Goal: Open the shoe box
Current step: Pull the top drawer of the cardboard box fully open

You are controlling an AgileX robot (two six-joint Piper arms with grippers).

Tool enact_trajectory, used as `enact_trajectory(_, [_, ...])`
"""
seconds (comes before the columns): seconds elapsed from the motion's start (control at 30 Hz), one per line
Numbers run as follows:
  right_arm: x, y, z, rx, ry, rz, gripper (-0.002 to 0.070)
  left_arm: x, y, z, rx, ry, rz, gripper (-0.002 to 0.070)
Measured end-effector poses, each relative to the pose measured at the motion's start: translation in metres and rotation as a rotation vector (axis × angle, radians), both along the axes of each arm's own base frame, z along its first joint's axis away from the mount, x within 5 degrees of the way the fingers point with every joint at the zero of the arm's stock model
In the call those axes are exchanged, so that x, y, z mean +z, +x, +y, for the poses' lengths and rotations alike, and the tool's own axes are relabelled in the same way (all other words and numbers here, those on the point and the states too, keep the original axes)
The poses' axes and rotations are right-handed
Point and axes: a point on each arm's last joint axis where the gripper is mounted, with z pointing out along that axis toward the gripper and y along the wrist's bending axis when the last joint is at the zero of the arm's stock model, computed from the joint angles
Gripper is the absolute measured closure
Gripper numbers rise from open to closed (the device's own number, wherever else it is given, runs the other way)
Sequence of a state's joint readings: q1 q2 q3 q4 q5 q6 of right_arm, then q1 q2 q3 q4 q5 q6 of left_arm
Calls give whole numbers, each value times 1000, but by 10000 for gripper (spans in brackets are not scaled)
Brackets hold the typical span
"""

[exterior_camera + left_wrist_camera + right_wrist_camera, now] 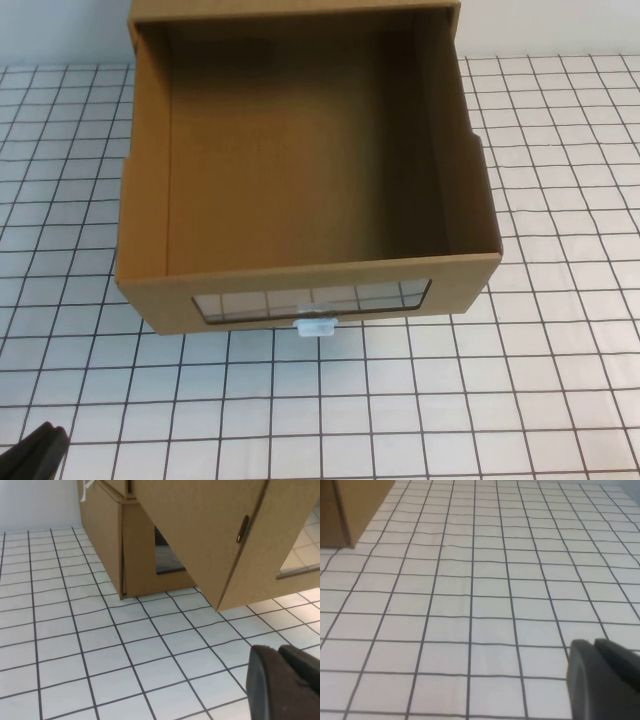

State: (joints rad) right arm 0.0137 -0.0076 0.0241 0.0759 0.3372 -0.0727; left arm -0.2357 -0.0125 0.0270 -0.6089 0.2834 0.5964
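At the near left corner of the table (560, 380), the left gripper (38, 445) sits low, a dark, rounded, matte shape. Its fingers (262, 680) are pressed together with nothing between them.

The shoe box (300, 150) stands in the middle, toward the far side, and is made of plain brown cardboard with crisp folded edges. It is open. Its deep, tray-shaped drawer (145, 200) is slid out toward the near side, so the hollow inside faces upward. The drawer runs from far to near, and its free edge hangs in the air above the table. That near wall has a clear window (310, 300) with the grid showing through it. A small white plastic tab (317, 325) sits just below the window's middle.

The table cover is white with thin dark grid lines and is slightly rippled.

The right gripper (596, 645) is on the right, low over bare grid and well apart from the box. It is dark and smooth, with its fingers closed on nothing.
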Motion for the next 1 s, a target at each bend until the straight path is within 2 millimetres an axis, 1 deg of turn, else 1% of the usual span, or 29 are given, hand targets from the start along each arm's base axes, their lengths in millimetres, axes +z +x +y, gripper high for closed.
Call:
enact_trajectory(0.87, [-2, 0, 1, 9, 6, 19, 689, 1, 0, 1, 8, -3, -11, 677])
enact_trajectory(1.0, [-2, 0, 1, 10, 4, 18, 689, 4, 3, 6, 53, 83, -82, 677])
